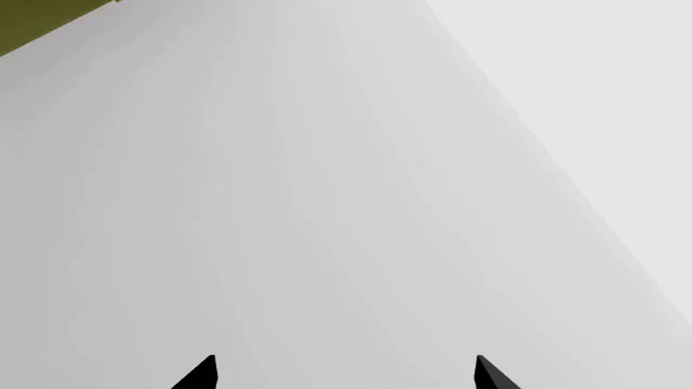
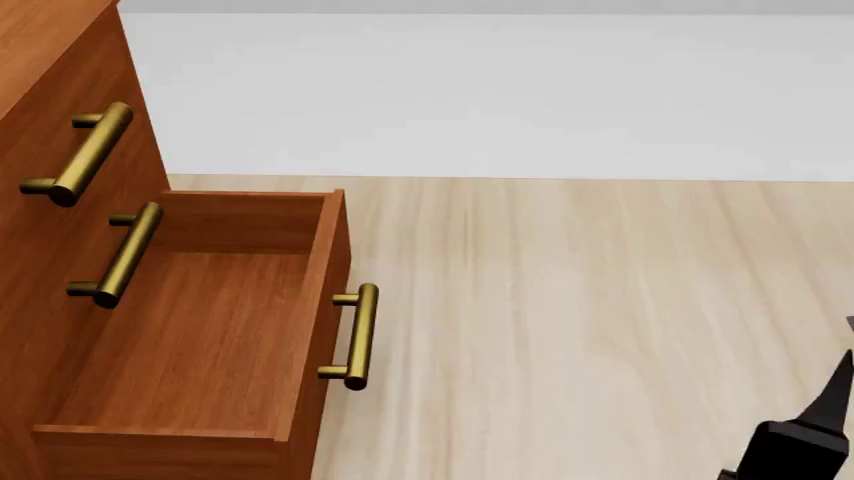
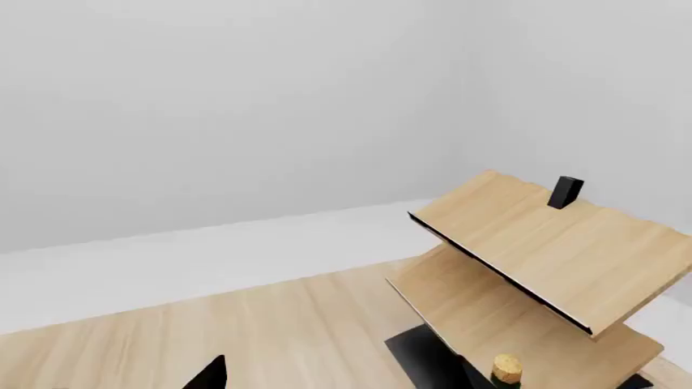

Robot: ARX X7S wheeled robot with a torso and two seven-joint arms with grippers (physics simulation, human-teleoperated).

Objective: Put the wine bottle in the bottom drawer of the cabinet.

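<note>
left wrist view: the left gripper [image 1: 343,374] shows two dark fingers [image 1: 198,374] set apart, nothing between them.
head view: the bottom drawer [image 2: 200,330] of the cabinet [image 2: 40,150] stands pulled out.
right wrist view: only the wine bottle [image 3: 505,369] cork shows, beside the pale rack [image 3: 540,243]; one finger tip of the right gripper [image 3: 207,376] shows well apart from it, its state unclear.

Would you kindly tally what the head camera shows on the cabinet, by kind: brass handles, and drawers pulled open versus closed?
Brass bar handles: 3 (top, middle, bottom)
Open drawers: 1, the bottom drawer, nothing in it
Closed drawer fronts: 2
Total: 6
</note>
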